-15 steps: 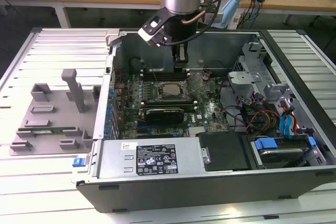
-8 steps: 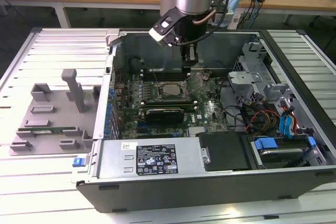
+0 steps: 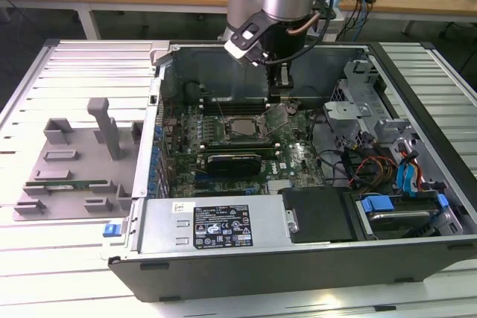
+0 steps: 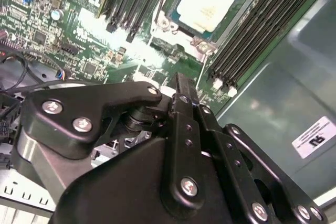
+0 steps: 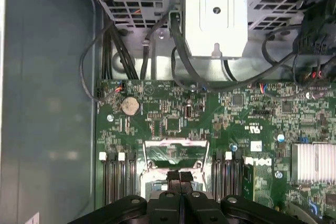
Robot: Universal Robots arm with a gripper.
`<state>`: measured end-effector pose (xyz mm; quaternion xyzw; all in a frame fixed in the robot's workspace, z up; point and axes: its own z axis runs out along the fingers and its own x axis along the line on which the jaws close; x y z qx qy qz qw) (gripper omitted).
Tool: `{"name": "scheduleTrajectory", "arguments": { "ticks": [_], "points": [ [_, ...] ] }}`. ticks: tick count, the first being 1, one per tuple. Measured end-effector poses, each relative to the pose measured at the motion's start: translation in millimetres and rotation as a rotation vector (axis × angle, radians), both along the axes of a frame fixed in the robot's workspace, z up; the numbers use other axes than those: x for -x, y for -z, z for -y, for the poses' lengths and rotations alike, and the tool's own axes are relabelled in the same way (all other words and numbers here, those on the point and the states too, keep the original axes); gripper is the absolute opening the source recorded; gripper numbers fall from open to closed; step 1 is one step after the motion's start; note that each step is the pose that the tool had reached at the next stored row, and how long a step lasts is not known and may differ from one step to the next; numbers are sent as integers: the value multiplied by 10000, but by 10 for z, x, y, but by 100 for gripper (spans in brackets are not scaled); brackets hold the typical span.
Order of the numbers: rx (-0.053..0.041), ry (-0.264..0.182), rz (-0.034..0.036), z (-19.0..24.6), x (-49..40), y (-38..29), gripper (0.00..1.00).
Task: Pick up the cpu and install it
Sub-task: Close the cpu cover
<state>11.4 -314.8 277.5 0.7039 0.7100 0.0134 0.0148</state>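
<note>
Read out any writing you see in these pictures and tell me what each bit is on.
Label on the power supply: print too small to read.
White sticker on the case wall: too blurred to read.
White lettering on the motherboard: a maker's logo, left unquoted.
Marks on the cpu: too faint to read.

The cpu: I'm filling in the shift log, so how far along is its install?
Done: the cpu lies in its socket, silvery top up, nothing gripping it. In hand: the pincer, shut and seemingly empty, hangs by the socket's raised metal retention frame. Left: that frame is not yet folded down over the chip.
</note>
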Motion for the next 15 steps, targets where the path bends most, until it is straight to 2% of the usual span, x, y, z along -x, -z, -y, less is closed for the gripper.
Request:
{"name": "scheduleTrajectory", "arguments": {
  "ticks": [6,15],
  "points": [
    [-1,0,1,0,-132,0,11],
    [-1,-1,1,0,-239,0,11]
  ]
}}
